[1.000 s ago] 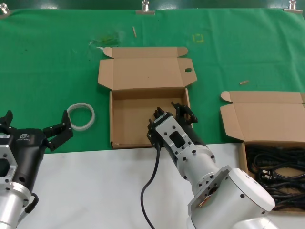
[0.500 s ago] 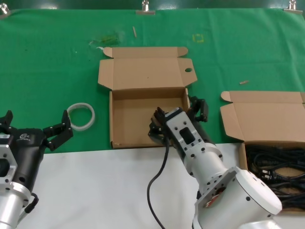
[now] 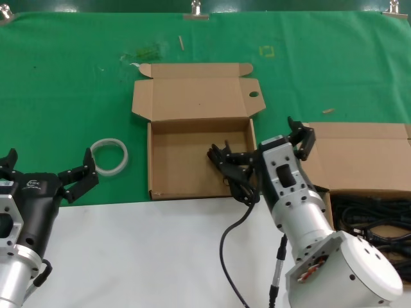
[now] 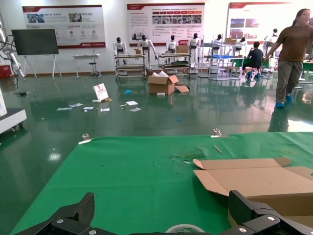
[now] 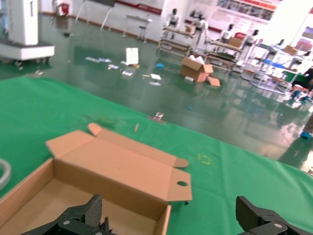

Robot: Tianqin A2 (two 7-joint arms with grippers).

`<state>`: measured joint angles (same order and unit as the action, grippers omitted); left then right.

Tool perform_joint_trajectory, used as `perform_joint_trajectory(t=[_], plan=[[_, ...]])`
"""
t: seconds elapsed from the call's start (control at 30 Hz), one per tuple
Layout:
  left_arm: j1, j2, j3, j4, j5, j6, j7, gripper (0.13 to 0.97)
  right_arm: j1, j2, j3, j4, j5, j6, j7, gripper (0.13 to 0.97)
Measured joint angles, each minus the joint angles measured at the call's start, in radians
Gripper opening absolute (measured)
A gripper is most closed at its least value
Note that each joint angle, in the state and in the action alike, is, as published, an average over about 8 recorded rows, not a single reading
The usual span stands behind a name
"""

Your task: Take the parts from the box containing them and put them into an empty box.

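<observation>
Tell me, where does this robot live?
Probably a big robot lab or showroom. Past the green table is a shiny hall floor with a row of white humanoid robots, wall posters and people walking about.

The surface is viewed steeply from above by the head camera. Low, near-level views across it toward the hall are given by both wrist cameras; the holed-flap carton is shared by all.
</observation>
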<state>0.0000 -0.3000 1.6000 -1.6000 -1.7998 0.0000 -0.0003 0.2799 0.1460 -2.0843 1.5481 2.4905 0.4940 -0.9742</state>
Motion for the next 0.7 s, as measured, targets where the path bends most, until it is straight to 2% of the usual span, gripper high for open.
perform_joint_trajectory(t=[0.13, 0.7], plan=[[0.000, 0.000, 0.000, 0.000, 0.000, 0.000, 0.000, 0.966, -0.020, 0.000, 0.035, 0.004, -0.050, -0.036, 0.070, 0.944], [0.000, 0.000, 0.000, 0.000, 0.000, 0.000, 0.001, 0.966, -0.107, 0.000, 0.185, 0.020, -0.263, -0.188, 0.371, 0.966]])
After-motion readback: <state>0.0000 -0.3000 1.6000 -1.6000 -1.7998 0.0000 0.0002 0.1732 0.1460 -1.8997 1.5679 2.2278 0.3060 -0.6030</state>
